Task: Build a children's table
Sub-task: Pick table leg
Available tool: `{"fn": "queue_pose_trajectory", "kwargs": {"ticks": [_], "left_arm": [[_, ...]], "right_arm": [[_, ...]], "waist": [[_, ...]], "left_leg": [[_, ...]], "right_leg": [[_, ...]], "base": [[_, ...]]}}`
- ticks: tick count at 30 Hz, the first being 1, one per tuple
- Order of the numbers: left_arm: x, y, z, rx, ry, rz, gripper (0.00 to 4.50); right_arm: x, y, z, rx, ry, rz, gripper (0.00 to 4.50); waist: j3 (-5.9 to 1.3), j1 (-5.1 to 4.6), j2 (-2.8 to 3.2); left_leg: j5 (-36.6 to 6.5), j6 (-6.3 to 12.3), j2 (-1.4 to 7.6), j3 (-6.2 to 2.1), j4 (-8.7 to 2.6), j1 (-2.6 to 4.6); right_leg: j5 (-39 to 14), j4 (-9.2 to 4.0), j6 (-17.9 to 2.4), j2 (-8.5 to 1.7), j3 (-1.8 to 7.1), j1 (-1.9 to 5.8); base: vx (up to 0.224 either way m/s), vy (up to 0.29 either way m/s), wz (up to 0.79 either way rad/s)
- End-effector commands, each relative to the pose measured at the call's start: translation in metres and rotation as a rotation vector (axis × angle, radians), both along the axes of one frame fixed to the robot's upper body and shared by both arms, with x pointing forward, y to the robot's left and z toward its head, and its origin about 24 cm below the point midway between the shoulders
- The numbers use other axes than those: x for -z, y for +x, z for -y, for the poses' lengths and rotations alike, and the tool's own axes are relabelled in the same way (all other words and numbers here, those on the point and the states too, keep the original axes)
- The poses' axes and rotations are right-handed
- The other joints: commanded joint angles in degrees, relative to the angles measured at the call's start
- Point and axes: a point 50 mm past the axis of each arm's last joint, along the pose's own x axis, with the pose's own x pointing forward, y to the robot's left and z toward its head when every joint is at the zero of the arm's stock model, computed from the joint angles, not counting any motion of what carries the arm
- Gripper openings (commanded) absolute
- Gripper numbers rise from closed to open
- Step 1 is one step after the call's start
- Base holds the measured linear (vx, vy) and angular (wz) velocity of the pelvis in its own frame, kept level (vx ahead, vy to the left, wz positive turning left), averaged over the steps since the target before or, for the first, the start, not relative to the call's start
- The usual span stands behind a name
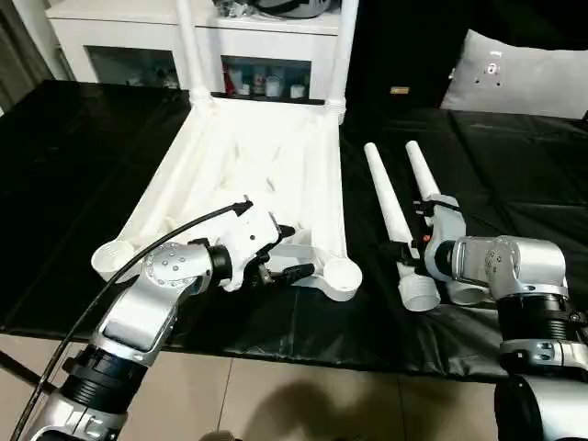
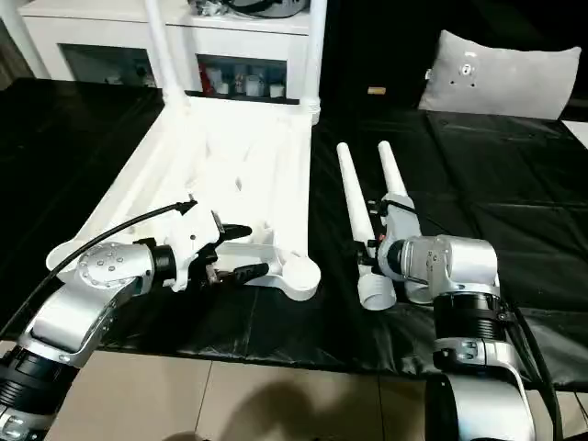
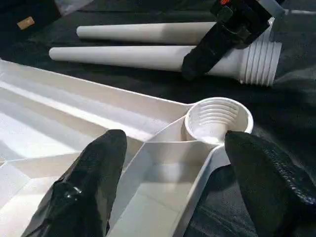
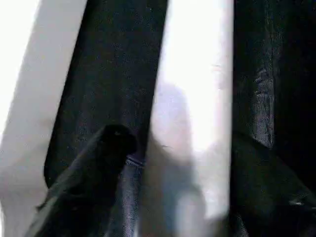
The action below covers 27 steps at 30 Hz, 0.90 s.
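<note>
The white tabletop (image 1: 248, 165) lies underside up on the black cover. Two legs (image 1: 188, 46) stand upright in its far corner sockets. My left gripper (image 1: 296, 250) is open at the near edge, with a black finger (image 3: 89, 187) on each side of the rib that runs to the near-right socket (image 3: 217, 118). Two loose legs (image 1: 386, 197) lie side by side to the right of the tabletop. My right gripper (image 1: 424, 230) is lowered over them, open. Its fingers stand on either side of one leg (image 4: 197, 98), with a gap showing beside one finger.
A white cabinet with glass doors (image 1: 257, 55) stands behind the table. A grey cushion (image 1: 514, 73) sits at the back right. The black cover's front edge (image 1: 276, 344) drops to a tiled floor. A black cable (image 1: 138, 248) arcs over my left forearm.
</note>
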Motion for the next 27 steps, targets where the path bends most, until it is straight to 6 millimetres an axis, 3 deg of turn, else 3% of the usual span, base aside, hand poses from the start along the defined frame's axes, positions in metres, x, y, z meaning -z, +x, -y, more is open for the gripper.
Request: {"fn": "queue_pose_trajectory", "kwargs": {"ticks": [1, 13, 22, 27], "left_arm": [[-0.004, 0.0, 0.003, 0.016, 0.012, 0.017, 3.61], [-0.004, 0.0, 0.002, 0.011, 0.016, 0.019, 3.61], [-0.005, 0.0, 0.002, 0.012, 0.012, 0.02, 3.61], [-0.007, 0.002, 0.003, 0.002, 0.004, 0.038, 3.61]], "right_arm": [[0.005, -0.003, 0.0, 0.003, 0.008, -0.019, 2.9], [0.007, -0.002, -0.002, 0.002, 0.006, -0.009, 2.0], [0.0, 0.001, 0.002, 0.08, 0.048, 0.059, 1.9], [-0.011, 0.006, 0.003, 0.112, 0.11, 0.126, 1.89]], "waist": [[-4.04, -0.1, -0.2], [-4.04, -0.09, -0.17], [-4.03, -0.12, 0.08], [-4.13, -0.12, 0.12]], "left_leg": [[-4.44, -0.54, 1.53, -0.09, -3.73, -0.07], [-4.67, -0.52, 1.5, -0.1, -3.71, -0.07], [-5.77, -1.16, 1.49, -0.17, -3.84, 0.07], [-4.77, -0.9, 1.46, -0.16, -3.76, -0.04]], "right_leg": [[-11.33, -3.86, -8.67, -3.07, 3.21, 3.57], [-11.85, -3.91, -8.56, -3.07, 3.19, 3.58], [-13.26, -4.11, -7.91, -3.06, 3.14, 3.45], [-10.62, -3.78, -8.53, -3.0, 3.16, 3.56]], "base": [[0.0, 0.0, 0.0], [0.0, 0.0, 0.0], [0.0, 0.0, 0.0], [0.0, 0.0, 0.0]]}}
